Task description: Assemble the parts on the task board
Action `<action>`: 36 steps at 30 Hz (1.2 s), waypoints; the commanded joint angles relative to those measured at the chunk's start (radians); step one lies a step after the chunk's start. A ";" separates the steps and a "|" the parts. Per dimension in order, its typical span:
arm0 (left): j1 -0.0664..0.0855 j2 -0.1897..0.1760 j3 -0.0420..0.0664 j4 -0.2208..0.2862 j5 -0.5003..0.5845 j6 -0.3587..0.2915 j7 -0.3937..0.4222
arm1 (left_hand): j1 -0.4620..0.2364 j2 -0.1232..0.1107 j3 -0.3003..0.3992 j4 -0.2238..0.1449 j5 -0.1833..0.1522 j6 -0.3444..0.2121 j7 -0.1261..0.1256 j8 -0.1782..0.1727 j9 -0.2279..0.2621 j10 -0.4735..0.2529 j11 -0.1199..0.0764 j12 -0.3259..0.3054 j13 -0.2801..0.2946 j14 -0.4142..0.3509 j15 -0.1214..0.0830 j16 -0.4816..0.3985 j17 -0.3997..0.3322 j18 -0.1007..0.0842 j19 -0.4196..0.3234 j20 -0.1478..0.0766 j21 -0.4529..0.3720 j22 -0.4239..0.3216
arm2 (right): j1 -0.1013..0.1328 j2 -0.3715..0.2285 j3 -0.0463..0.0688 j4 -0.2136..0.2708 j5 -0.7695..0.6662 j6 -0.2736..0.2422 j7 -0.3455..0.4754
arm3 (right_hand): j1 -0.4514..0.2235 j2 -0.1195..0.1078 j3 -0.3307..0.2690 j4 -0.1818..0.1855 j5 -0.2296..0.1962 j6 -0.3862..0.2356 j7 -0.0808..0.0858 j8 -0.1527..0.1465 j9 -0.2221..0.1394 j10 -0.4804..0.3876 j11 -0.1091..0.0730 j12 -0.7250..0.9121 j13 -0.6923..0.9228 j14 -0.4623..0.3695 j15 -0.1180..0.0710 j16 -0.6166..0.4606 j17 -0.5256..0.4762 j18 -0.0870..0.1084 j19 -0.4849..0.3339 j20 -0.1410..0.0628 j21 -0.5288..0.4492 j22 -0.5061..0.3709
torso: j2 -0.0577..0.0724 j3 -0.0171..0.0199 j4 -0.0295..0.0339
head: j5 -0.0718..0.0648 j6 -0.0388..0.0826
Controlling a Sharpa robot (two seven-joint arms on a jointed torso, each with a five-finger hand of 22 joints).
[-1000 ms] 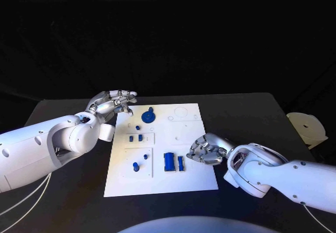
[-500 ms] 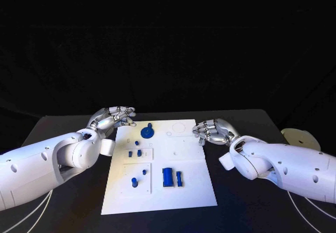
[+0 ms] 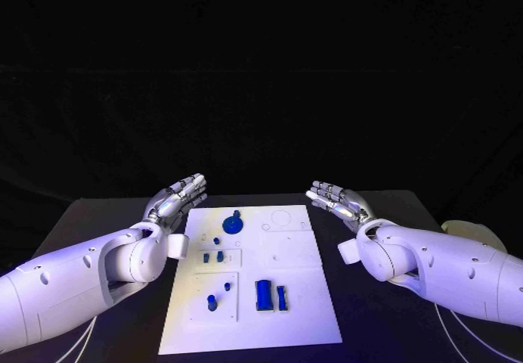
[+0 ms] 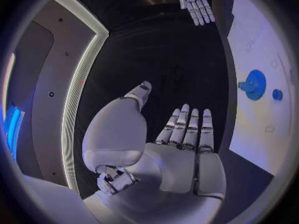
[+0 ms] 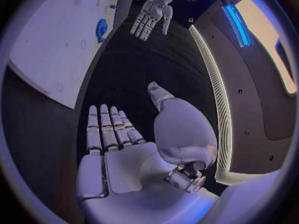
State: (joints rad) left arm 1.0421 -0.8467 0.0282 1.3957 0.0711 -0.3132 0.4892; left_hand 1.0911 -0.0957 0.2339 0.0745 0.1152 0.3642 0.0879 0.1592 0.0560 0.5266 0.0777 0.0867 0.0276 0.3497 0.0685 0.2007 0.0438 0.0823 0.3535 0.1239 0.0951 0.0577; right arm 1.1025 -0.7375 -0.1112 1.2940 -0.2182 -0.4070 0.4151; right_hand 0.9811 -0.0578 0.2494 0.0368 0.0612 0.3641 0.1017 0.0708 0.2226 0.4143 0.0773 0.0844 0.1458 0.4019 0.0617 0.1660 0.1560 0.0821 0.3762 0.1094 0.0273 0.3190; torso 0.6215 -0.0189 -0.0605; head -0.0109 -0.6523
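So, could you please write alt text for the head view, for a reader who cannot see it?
A white task board lies on a black table between two robot arms, with small blue parts on it. The left hand and right hand are raised beside the board's far end, open and holding nothing.

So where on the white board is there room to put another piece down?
The task board is bare along its right side and its near edge, below the long blue bars. The left half is crowded with small parts, from the blue gear down.
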 commanded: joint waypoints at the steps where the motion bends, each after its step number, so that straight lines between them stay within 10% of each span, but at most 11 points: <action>1: 0.002 0.007 -0.002 0.018 -0.012 -0.046 0.002 | -0.346 0.096 -0.234 -0.075 -0.115 -0.364 -0.088 -0.159 -0.056 -0.527 -0.078 -0.087 -0.028 -0.350 -0.069 -0.201 -0.044 -0.082 -0.354 -0.124 -0.095 -0.058 | -0.005 -0.003 0.011 0.032 0.022 -0.049 0.013 | -0.981 0.058 -0.249 -0.037 -0.061 -0.364 -0.102 -0.071 -0.223 -0.414 -0.077 -0.084 -0.146 -0.402 -0.062 -0.166 -0.156 -0.082 -0.376 -0.109 -0.027 -0.319 | -0.024 0.0057 0.0184 | 0.003 0.015; 2: 0.002 0.010 -0.003 0.024 -0.014 -0.063 0.004 | -0.379 0.096 -0.234 -0.075 -0.115 -0.364 -0.088 -0.159 -0.056 -0.527 -0.078 -0.087 -0.028 -0.350 -0.069 -0.201 -0.044 -0.082 -0.354 -0.124 -0.095 -0.058 | -0.008 -0.005 0.016 0.045 0.033 -0.066 0.018 | -0.981 0.058 -0.249 -0.037 -0.061 -0.364 -0.102 -0.071 -0.223 -0.414 -0.077 -0.084 -0.146 -0.402 -0.062 -0.166 -0.156 -0.082 -0.376 -0.109 -0.027 -0.319 | -0.032 0.0078 0.0251 | 0.004 0.021; 3: 0.002 0.012 -0.004 0.031 -0.017 -0.082 0.005 | -1.091 0.096 -0.234 -0.075 -0.115 -0.364 -0.088 -0.159 -0.056 -0.527 -0.078 -0.087 -0.028 -0.350 -0.069 -0.201 -0.044 -0.082 -0.354 -0.124 -0.095 -0.058 | -0.010 -0.007 0.022 0.059 0.044 -0.085 0.024 | -0.981 0.058 -0.249 -0.037 -0.061 -0.364 -0.102 -0.071 -0.223 -0.414 -0.077 -0.084 -0.146 -0.402 -0.062 -0.166 -0.156 -0.082 -0.376 -0.109 -0.027 -0.319 | -0.041 0.0100 0.0320 | 0.006 0.027; 8: 0.004 0.032 -0.013 0.083 -0.036 -0.218 0.014 | -1.091 0.096 -0.234 -0.075 -0.115 -0.364 -0.088 -0.159 -0.056 -0.527 -0.078 -0.087 -0.028 -0.350 -0.069 -0.201 -0.044 -0.082 -0.354 -0.124 -0.095 -0.058 | -0.030 -0.024 0.064 0.162 0.127 -0.217 0.062 | -0.981 0.058 -0.249 -0.037 -0.061 -0.364 -0.102 -0.071 -0.223 -0.414 -0.077 -0.084 -0.146 -0.402 -0.062 -0.166 -0.156 -0.082 -0.376 -0.109 -0.027 -0.319 | -0.073 0.0178 0.0571 | 0.010 0.049; 15: 0.007 0.057 -0.024 0.150 -0.062 -0.393 0.026 | -1.091 0.096 -0.234 -0.075 -0.115 -0.364 -0.088 -0.159 -0.056 -0.527 -0.078 -0.087 -0.028 -0.350 -0.069 -0.201 -0.044 -0.082 -0.354 -0.124 -0.095 -0.058 | -0.049 -0.040 0.104 0.259 0.205 -0.342 0.099 | -0.981 0.058 -0.249 -0.037 -0.061 -0.364 -0.102 -0.071 -0.223 -0.414 -0.077 -0.084 -0.146 -0.402 -0.062 -0.166 -0.156 -0.082 -0.376 -0.109 -0.027 -0.319 | -0.077 0.0189 0.0605 | 0.011 0.052; 36: 0.008 0.067 -0.028 0.174 -0.071 -0.457 0.031 | -1.091 0.096 -0.234 -0.075 -0.115 -0.364 -0.088 -0.159 -0.056 -0.527 -0.078 -0.087 -0.028 -0.350 -0.069 -0.201 -0.044 -0.082 -0.354 -0.124 -0.095 -0.058 | -0.053 -0.042 0.111 0.276 0.218 -0.363 0.105 | -0.981 0.058 -0.249 -0.037 -0.061 -0.364 -0.102 -0.071 -0.223 -0.414 -0.077 -0.084 -0.146 -0.402 -0.062 -0.166 -0.156 -0.082 -0.376 -0.109 -0.027 -0.319 | -0.077 0.0189 0.0605 | 0.011 0.052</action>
State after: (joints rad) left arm 1.0484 -0.7817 -0.0006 1.5672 0.0138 -0.7553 0.5018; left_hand 0.0053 0.0000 0.0040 -0.0001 0.0034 0.0055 0.0000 0.0033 0.0009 0.0038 0.0002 0.0065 0.0009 0.0036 0.0003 0.0034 0.0009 0.0061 0.0035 0.0002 0.0034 0.0009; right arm 1.0504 -0.7801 -0.0005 1.5683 0.0004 -0.7659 0.5021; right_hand 0.0053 -0.0001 0.0043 0.0001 0.0033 0.0035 -0.0001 0.0033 0.0009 0.0054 0.0001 0.0035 0.0009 0.0051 -0.0002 0.0035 0.0009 0.0140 0.0046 0.0002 0.0048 0.0010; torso 0.5443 0.0001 0.0000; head 0.0000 -0.5999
